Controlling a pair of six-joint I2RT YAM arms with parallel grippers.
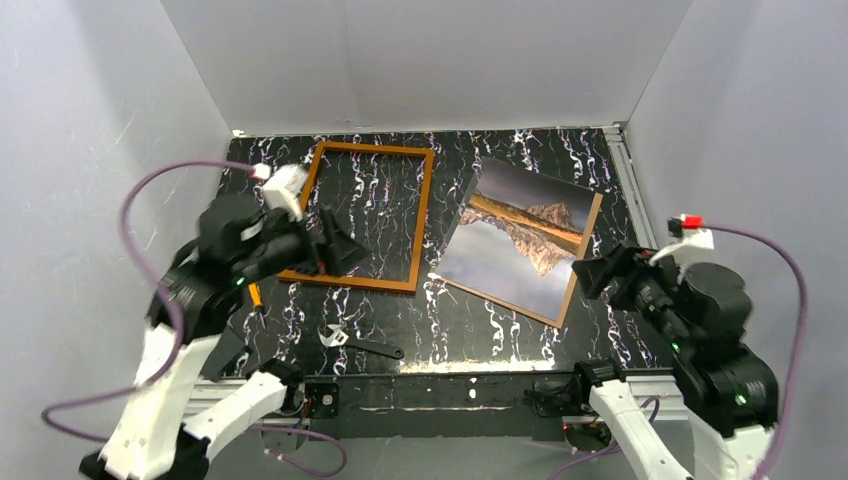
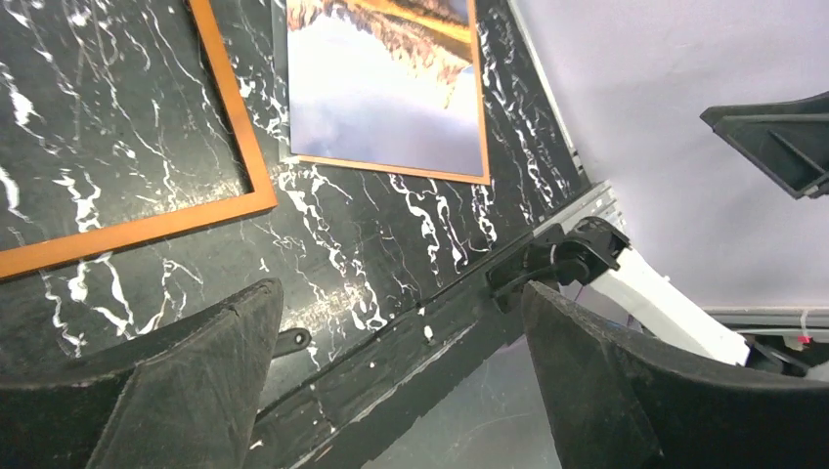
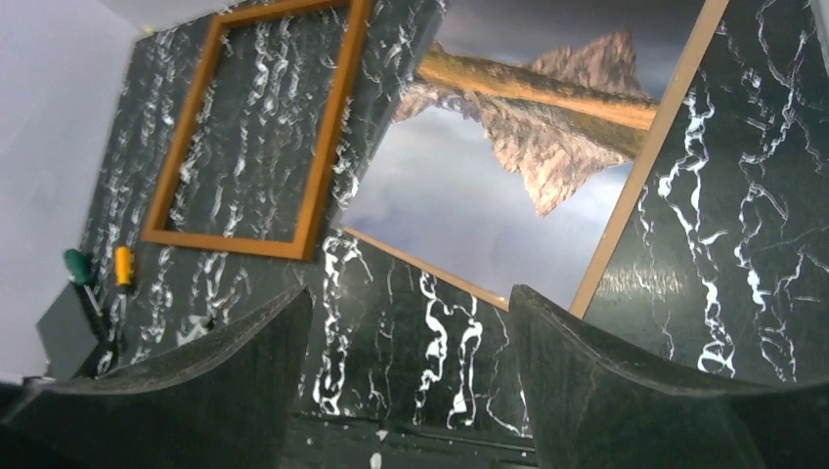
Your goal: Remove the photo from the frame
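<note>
The frame [image 1: 423, 220] lies empty on the black marbled table, left of centre; the tabletop shows through it. The photo [image 1: 520, 240] lies picture-up just right of it, turned at an angle and apart from the frame. My left gripper [image 1: 345, 245] hovers open over the frame's near left part, holding nothing. My right gripper [image 1: 590, 275] is open and empty, just off the photo's near right corner. In the left wrist view the frame [image 2: 244, 127] and photo [image 2: 381, 98] lie beyond the open left gripper [image 2: 401, 288]. The right wrist view shows the frame [image 3: 330, 137] and photo [image 3: 508, 195] past the open right gripper [image 3: 411, 290].
A wrench [image 1: 360, 343] lies near the table's front edge, below the frame. An orange-handled screwdriver [image 3: 123, 266] and a green-handled one [image 3: 76, 262] lie at the near left. Grey walls close in the table on three sides.
</note>
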